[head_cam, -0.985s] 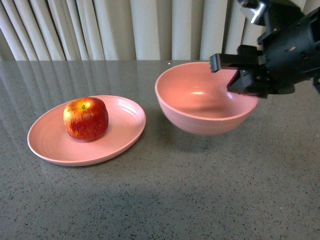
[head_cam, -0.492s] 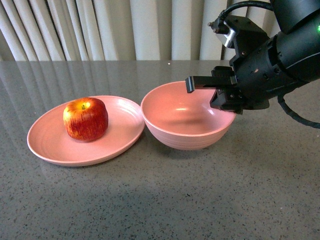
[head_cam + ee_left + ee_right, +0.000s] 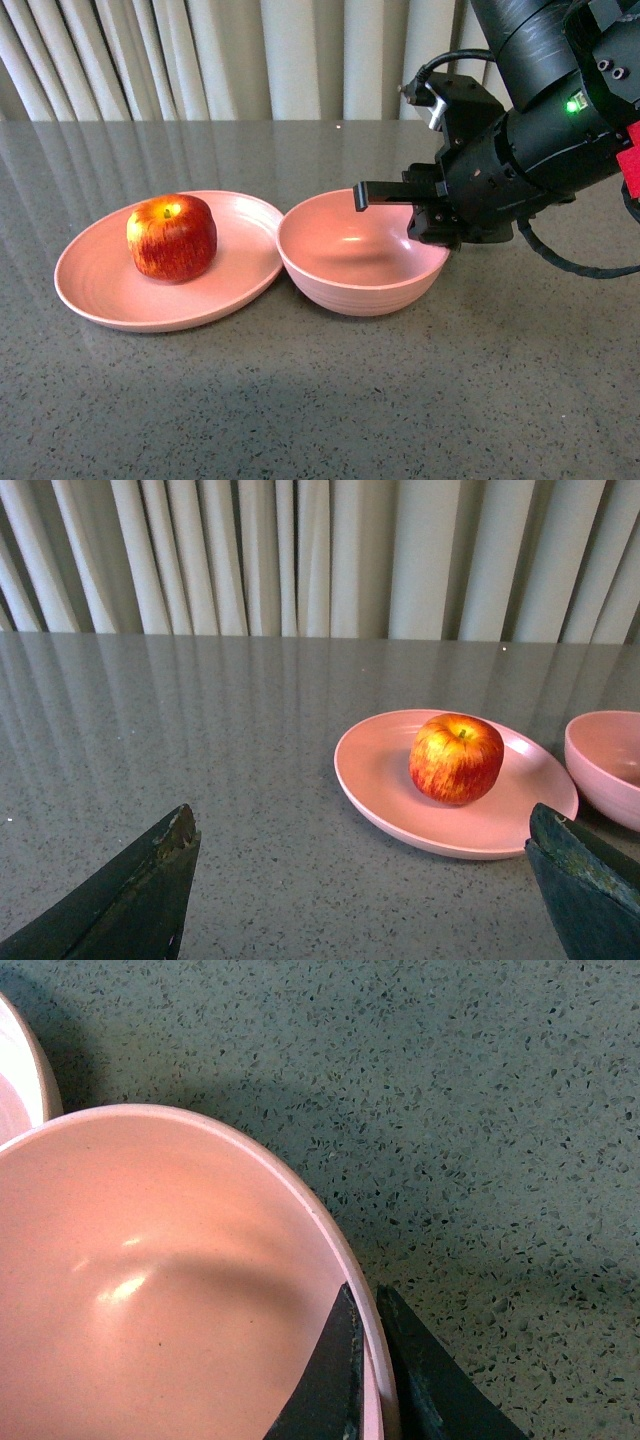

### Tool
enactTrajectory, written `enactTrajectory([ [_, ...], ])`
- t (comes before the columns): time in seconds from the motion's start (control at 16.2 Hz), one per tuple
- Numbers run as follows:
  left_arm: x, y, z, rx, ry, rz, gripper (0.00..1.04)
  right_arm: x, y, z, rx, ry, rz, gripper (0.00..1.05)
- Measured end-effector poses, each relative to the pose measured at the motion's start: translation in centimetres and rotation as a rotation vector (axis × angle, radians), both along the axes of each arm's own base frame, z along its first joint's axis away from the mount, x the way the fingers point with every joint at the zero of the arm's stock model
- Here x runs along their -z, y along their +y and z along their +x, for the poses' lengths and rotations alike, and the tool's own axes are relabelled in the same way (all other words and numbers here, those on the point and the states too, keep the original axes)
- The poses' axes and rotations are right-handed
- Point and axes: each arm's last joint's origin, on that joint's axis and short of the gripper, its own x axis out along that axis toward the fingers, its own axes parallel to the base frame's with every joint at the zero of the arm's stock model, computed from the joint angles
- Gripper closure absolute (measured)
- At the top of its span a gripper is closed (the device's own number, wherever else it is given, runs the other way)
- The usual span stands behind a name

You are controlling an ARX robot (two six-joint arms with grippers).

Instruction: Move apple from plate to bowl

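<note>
Tabletop [image 3: 300,400] of grey speckled stone, glossy, fills the scene. It reflects the curtain [image 3: 250,60], which hangs in pale vertical folds along the far edge. I see the right arm [image 3: 540,130], black with a green lamp lit, reaching in over the right half of the tabletop.

On the left half lies the plate [image 3: 100,290], wide, shallow and matte pink. Just beside it to the right sits the bowl [image 3: 350,280], deeper, matte pink and faintly ridged outside. I cannot tell whether their rims touch.

The apple [image 3: 171,237], red, streaked and yellow at the stem, stands upright near the plate's centre with nothing over it.

The right gripper [image 3: 366,1305] pinches the bowl's right rim, one finger inside the wall and one outside. The left gripper [image 3: 362,825] is spread wide and empty, low over the tabletop, facing the plate.
</note>
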Motion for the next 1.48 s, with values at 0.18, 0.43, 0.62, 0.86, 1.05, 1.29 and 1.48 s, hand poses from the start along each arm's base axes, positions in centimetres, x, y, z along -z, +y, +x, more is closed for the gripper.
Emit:
enactTrajectory([
  [0.18, 0.0, 0.0, 0.0, 0.000, 0.000, 0.000, 0.07, 0.0, 0.0, 0.0, 0.005, -0.001, 0.007, 0.77],
  [0.43, 0.0, 0.0, 0.0, 0.000, 0.001, 0.000, 0.07, -2.0, -0.6, -0.7, 0.008, -0.046, 0.056, 0.36],
  [0.62, 0.0, 0.0, 0.0, 0.000, 0.000, 0.000, 0.07, -5.8, -1.9, -2.2, 0.008, -0.147, 0.139, 0.13],
  [0.86, 0.0, 0.0, 0.0, 0.000, 0.000, 0.000, 0.07, -10.5, -5.3, -6.5, 0.043, -0.345, 0.232, 0.06],
  [1.05, 0.0, 0.0, 0.0, 0.000, 0.000, 0.000, 0.07, -12.3, -8.0, -11.7, 0.074, -0.496, 0.281, 0.07],
  [1.29, 0.0, 0.0, 0.0, 0.000, 0.001, 0.000, 0.07, -9.5, -11.2, -21.9, 0.255, -0.728, 0.254, 0.16],
  [1.48, 0.0, 0.0, 0.0, 0.000, 0.000, 0.000, 0.07, -4.1, -13.7, -25.8, 0.363, -0.802, -0.015, 0.51],
])
